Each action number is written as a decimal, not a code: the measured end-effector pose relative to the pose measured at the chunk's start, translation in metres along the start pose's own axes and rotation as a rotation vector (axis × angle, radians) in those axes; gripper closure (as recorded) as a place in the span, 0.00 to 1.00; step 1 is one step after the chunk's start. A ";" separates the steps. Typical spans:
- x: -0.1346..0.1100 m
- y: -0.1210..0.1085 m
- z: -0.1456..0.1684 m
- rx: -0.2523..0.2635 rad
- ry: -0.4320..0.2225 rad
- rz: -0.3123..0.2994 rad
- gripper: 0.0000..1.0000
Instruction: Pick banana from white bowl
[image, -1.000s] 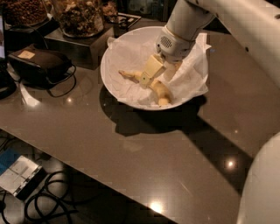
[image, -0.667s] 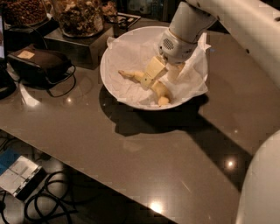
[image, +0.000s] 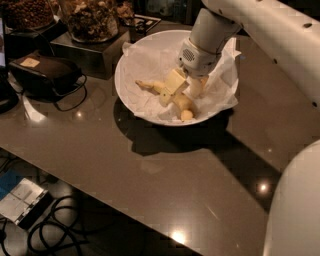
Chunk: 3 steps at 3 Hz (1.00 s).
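Observation:
The white bowl (image: 131, 65), lined with crumpled white paper, stands on the dark table. The yellow banana (image: 181, 102) lies in it, stem pointing left and tip toward the bowl's near rim. My gripper (image: 183, 86) reaches down into the bowl from the upper right. Its cream fingers (image: 173, 81) are open around the middle of the banana, one on each side. The banana rests on the paper. The banana's middle is hidden behind the near finger.
Glass jars of dark snacks (image: 90, 19) stand on a box at the back left. A black device with a cable (image: 47, 72) lies left of the bowl. The table's front edge runs diagonally at lower left, with cables (image: 55, 232) on the floor below.
Almost nothing has moved. The gripper stays at the banana in the bowl, with the wrist perhaps slightly lower.

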<state>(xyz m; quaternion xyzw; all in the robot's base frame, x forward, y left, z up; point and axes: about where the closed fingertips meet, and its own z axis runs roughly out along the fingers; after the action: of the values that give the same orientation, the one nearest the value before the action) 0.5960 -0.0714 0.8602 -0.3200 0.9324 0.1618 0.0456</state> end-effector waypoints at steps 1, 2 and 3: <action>-0.001 0.005 0.011 -0.012 0.019 -0.006 0.32; -0.001 0.009 0.016 -0.018 0.033 -0.009 0.34; -0.002 0.009 0.014 -0.018 0.033 -0.009 0.52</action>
<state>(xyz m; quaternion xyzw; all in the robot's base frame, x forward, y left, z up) 0.5914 -0.0590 0.8493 -0.3273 0.9300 0.1648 0.0282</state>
